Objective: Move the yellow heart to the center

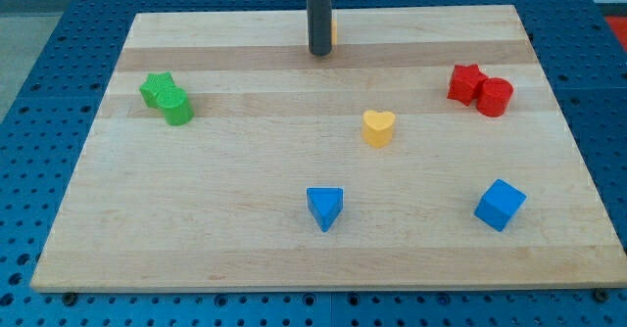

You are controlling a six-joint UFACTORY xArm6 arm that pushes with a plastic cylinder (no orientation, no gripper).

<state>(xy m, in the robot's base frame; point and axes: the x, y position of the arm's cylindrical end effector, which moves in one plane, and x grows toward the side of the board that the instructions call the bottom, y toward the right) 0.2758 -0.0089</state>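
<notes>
The yellow heart (378, 127) lies on the wooden board (245, 200), a little right of the middle. My tip (319, 52) rests near the view's top edge of the board, well above and left of the heart and apart from it. A sliver of a yellow-orange block (333, 30) shows just behind the rod on its right; its shape is hidden.
A green star (156, 87) and a green cylinder (177, 107) touch at the left. A red star (466, 82) and a red cylinder (495, 96) touch at the right. A blue triangle (324, 208) sits at bottom middle, a blue cube (500, 205) at bottom right.
</notes>
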